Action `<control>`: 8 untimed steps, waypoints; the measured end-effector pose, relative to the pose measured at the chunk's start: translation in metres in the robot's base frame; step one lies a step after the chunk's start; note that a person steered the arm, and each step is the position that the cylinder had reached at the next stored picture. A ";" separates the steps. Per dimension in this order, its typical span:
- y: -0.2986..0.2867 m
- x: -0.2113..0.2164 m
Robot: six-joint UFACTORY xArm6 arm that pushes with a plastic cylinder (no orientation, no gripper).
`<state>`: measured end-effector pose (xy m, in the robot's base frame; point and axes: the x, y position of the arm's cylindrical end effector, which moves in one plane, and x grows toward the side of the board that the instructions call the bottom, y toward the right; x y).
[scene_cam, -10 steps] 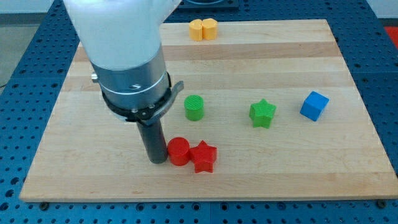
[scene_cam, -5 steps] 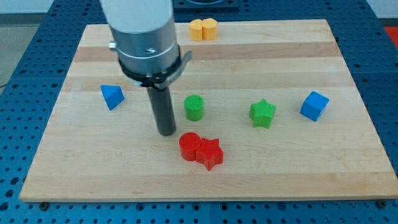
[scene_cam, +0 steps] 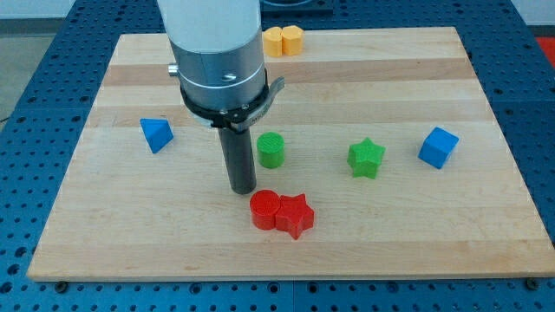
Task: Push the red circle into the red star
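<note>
Red circle [scene_cam: 264, 209] touches red star [scene_cam: 295, 214]; my tip [scene_cam: 242, 190] stands upright just above-left.

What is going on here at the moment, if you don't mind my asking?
I am an xArm6 arm with a straight dark rod, pushing small coloured blocks on a wooden board. The red circle block already sits against the red star block, touching on its left in the view. My tip stands just above and left of the red circle, apparently not touching it, with the green cylinder block to its right.
</note>
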<state>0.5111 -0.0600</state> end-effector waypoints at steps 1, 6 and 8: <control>0.005 0.008; -0.001 0.028; -0.001 -0.031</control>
